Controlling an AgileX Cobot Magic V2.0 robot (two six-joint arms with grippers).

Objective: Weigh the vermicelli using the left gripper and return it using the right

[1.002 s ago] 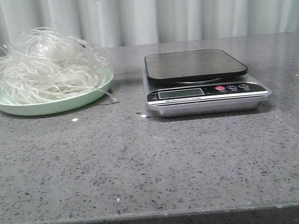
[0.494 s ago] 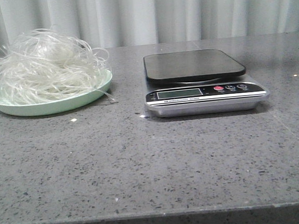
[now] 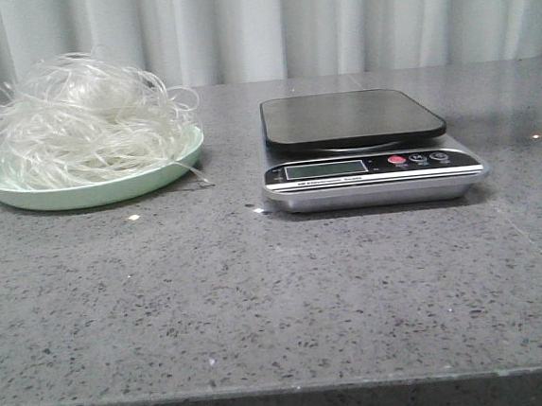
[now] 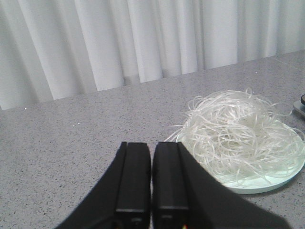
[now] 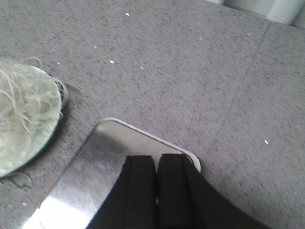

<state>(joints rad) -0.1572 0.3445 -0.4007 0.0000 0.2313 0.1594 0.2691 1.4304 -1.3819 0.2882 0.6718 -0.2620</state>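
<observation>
The vermicelli [image 3: 83, 115] is a loose whitish tangle heaped on a pale green plate [image 3: 89, 188] at the table's far left. It also shows in the left wrist view [image 4: 238, 131]. The kitchen scale [image 3: 366, 147] stands at mid table with its dark platform bare. My left gripper [image 4: 151, 145] is shut and empty, apart from the plate and beside the noodles. My right gripper [image 5: 156, 158] is shut and empty, above a corner of the scale's platform [image 5: 95, 167]. Neither gripper shows in the front view.
White curtains [image 3: 331, 17] hang behind the grey speckled table [image 3: 260, 299]. A few small white crumbs [image 3: 135, 217] lie on the table in front of the plate. The table's front edge runs along the bottom of the front view.
A dark piece of an arm at the top of the front view earlier has left the view. The vermicelli, plate and scale have not moved.
</observation>
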